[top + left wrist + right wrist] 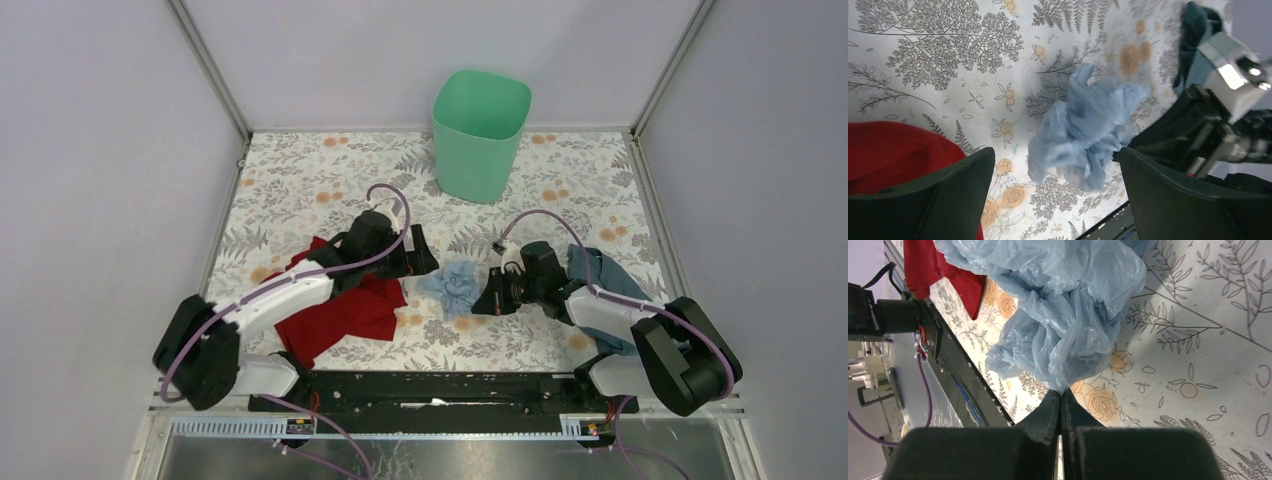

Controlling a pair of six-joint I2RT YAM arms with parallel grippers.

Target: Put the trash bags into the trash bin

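The right end effector (1062, 404) pinches a fold of the blue trash bag (455, 285) on the tabletop (570, 185); the left end effector (418, 252) gapes beside it; the thin pinch calls for a slow lift toward the far trash bin (480, 135).

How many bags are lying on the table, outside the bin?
1: the light blue bag mid-table, pinched by the right gripper; the red thing to its left and the dark teal one to its right, partly covered, are cloths. More may be hidden.

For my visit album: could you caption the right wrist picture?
Right gripper pinched shut on a crumpled light-blue trash bag over the floral table, red cloth beyond.
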